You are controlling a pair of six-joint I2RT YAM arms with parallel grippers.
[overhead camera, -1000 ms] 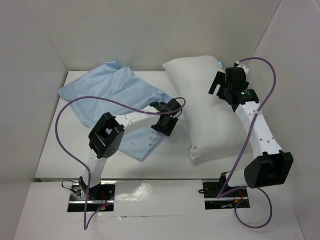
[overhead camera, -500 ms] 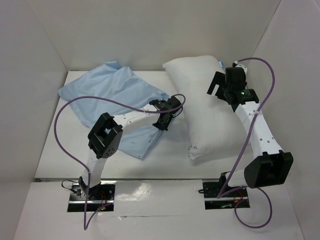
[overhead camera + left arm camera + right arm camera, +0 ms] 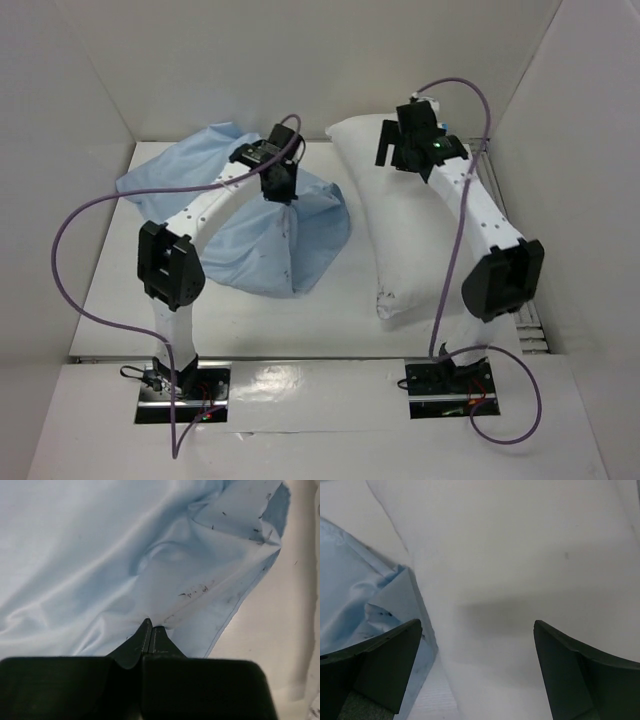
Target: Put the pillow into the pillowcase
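The light blue pillowcase [image 3: 270, 245] hangs in a bunched drape at the middle left, lifted off the table by one pinched spot. My left gripper [image 3: 283, 196] is raised above it and shut on that fold. In the left wrist view the black fingertips [image 3: 145, 630] meet on the speckled pillowcase [image 3: 125, 555], whose seamed edge runs down the right. The plump white pillow [image 3: 415, 235] lies lengthwise on the right. My right gripper [image 3: 397, 155] hovers open over its far end. In the right wrist view the right gripper [image 3: 477, 645] straddles the pillow [image 3: 530, 555], with the pillowcase [image 3: 355, 595] at the left.
The white table [image 3: 340, 310] is boxed in by white walls at the back and both sides. Purple cables loop off both arms. The pillow's left edge lies close to the hanging pillowcase.
My left gripper has shut on the pillowcase and lifted it up and toward the back. The right arm has swung left and back over the pillow's far end, still open.
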